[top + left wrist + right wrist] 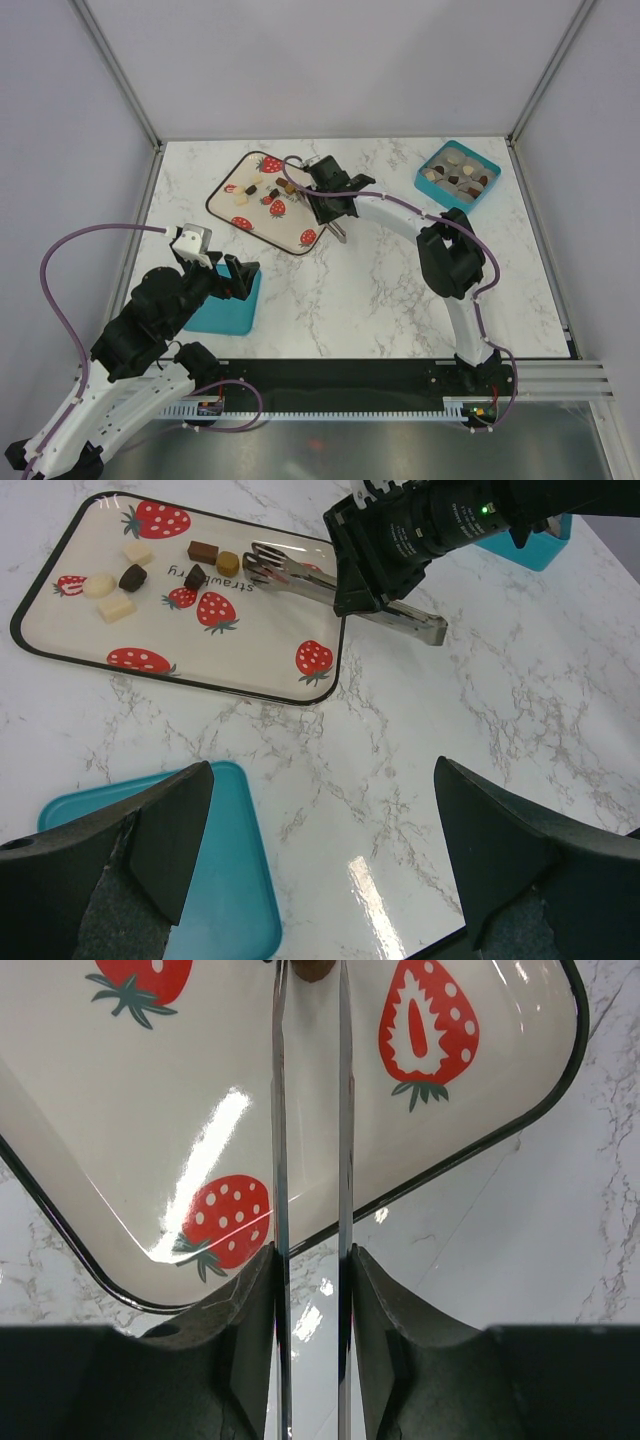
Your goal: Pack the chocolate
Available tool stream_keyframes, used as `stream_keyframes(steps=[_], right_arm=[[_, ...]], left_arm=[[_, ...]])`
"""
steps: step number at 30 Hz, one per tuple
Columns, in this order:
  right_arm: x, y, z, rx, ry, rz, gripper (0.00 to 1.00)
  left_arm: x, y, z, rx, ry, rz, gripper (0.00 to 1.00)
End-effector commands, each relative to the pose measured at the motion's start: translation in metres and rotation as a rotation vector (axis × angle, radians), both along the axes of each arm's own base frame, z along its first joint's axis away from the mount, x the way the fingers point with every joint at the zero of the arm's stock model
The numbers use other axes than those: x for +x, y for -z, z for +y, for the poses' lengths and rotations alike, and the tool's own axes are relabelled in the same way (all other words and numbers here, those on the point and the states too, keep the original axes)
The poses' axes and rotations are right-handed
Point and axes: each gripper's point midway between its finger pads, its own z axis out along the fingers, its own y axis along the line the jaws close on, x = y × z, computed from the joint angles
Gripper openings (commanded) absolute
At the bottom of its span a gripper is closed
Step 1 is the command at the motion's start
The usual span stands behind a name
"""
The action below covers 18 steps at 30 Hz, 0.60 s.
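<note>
Several small chocolate pieces (133,577), dark brown, light brown and cream, lie on a strawberry-print tray (250,650). My right gripper (312,1255) is shut on metal tongs (279,1160), whose two arms reach out over the tray. A brown chocolate (312,968) sits between the tong tips at the top edge of the right wrist view; whether they pinch it cannot be told. In the left wrist view the tongs (300,575) point at a light brown piece (228,563). My left gripper (320,780) hangs open and empty beside a teal lid (210,900).
A teal box (490,165) holding several chocolates stands at the back right of the marble table. The teal lid (225,310) lies near the front left under the left arm. Frame posts and grey walls border the table.
</note>
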Motion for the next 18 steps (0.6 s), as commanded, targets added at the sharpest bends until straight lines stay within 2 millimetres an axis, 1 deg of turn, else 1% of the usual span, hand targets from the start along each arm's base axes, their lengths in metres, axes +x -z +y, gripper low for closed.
stream_keyframes(steps=[1, 2, 3, 4, 5, 6, 7, 8, 10, 11, 12, 13, 15, 16, 17, 18], right_arm=[[0.001, -0.036, -0.005, 0.013, 0.009, -0.053, 0.39], [-0.003, -0.047, -0.008, 0.023, 0.005, -0.059, 0.38], [-0.008, -0.046, -0.011, 0.021, 0.003, -0.049, 0.38], [-0.012, -0.050, -0.013, 0.027, -0.003, -0.047, 0.38], [-0.015, -0.063, -0.017, 0.042, -0.003, -0.060, 0.38], [-0.019, -0.062, -0.022, 0.038, -0.004, -0.054, 0.38], [-0.021, -0.065, -0.025, 0.044, -0.002, -0.051, 0.38], [-0.022, -0.076, -0.030, 0.060, 0.004, -0.062, 0.38], [-0.023, -0.080, -0.039, 0.081, 0.011, -0.049, 0.38], [-0.025, -0.088, -0.043, 0.089, 0.015, -0.056, 0.38], [-0.025, -0.091, -0.047, 0.090, 0.022, -0.056, 0.38], [-0.022, -0.094, -0.055, 0.090, 0.039, -0.058, 0.37], [-0.023, -0.102, -0.068, 0.096, 0.065, -0.053, 0.37], [-0.017, -0.104, -0.083, 0.097, 0.098, -0.055, 0.37], [-0.017, -0.112, -0.092, 0.107, 0.118, -0.065, 0.37], [-0.016, -0.111, -0.105, 0.102, 0.143, -0.059, 0.37]], left_arm=[[0.006, -0.006, 0.003, 0.019, -0.021, -0.043, 1.00], [0.006, -0.007, 0.003, 0.017, -0.019, -0.045, 1.00], [0.006, -0.007, 0.003, 0.016, -0.020, -0.044, 1.00], [0.006, -0.007, 0.003, 0.017, -0.019, -0.045, 1.00], [0.006, -0.007, 0.003, 0.017, -0.019, -0.045, 1.00], [0.006, -0.007, 0.003, 0.016, -0.020, -0.044, 1.00], [0.005, -0.007, 0.003, 0.017, -0.016, -0.044, 1.00], [0.006, -0.005, 0.002, 0.021, -0.018, -0.040, 1.00], [0.005, -0.007, 0.003, 0.016, -0.015, -0.044, 1.00], [0.005, -0.007, 0.002, 0.017, -0.015, -0.043, 1.00], [0.005, -0.007, 0.002, 0.017, -0.015, -0.043, 1.00], [0.005, -0.007, 0.002, 0.017, -0.015, -0.043, 1.00], [0.006, -0.007, 0.003, 0.016, -0.017, -0.042, 1.00], [0.005, -0.007, 0.002, 0.016, -0.013, -0.044, 1.00], [0.006, -0.007, 0.002, 0.016, -0.017, -0.042, 1.00], [0.005, -0.007, 0.002, 0.015, -0.012, -0.042, 1.00]])
